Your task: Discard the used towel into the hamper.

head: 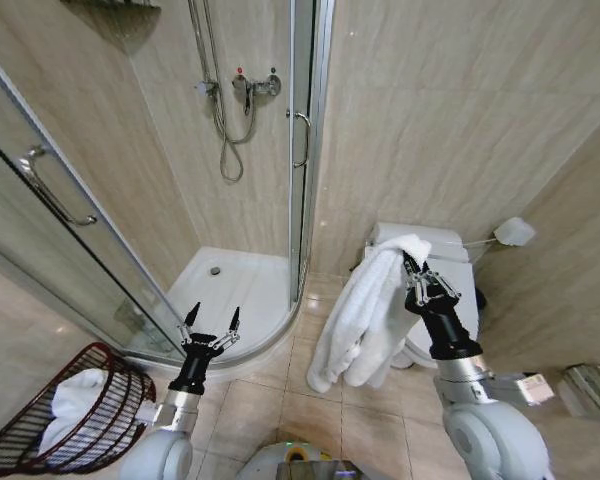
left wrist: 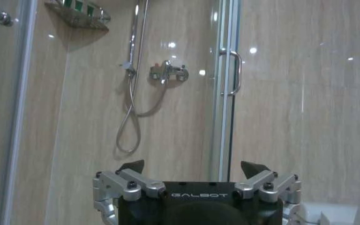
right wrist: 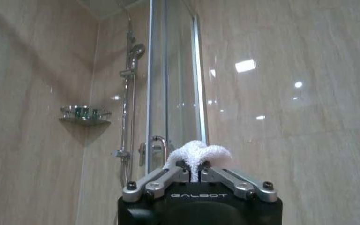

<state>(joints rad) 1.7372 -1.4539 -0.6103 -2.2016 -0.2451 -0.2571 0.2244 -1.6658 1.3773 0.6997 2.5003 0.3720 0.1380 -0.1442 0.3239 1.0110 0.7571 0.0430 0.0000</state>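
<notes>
Head view: the right tool (head: pixel 413 270), right of centre, is clamped on a fold of the white towel (head: pixel 365 325), which hangs free above the floor; the left tool (head: pixel 212 322), fingers apart, idles lower left. The hamper (head: pixel 40 450) sits at the lower left corner, already holding white cloth. Left wrist view: fingers (left wrist: pixel 131 167) spread, empty. Right wrist view: towel (right wrist: pixel 198 153) pinched between closed fingers. Step: carrying; next the towel must cross leftward over the hamper's rim before release.
</notes>
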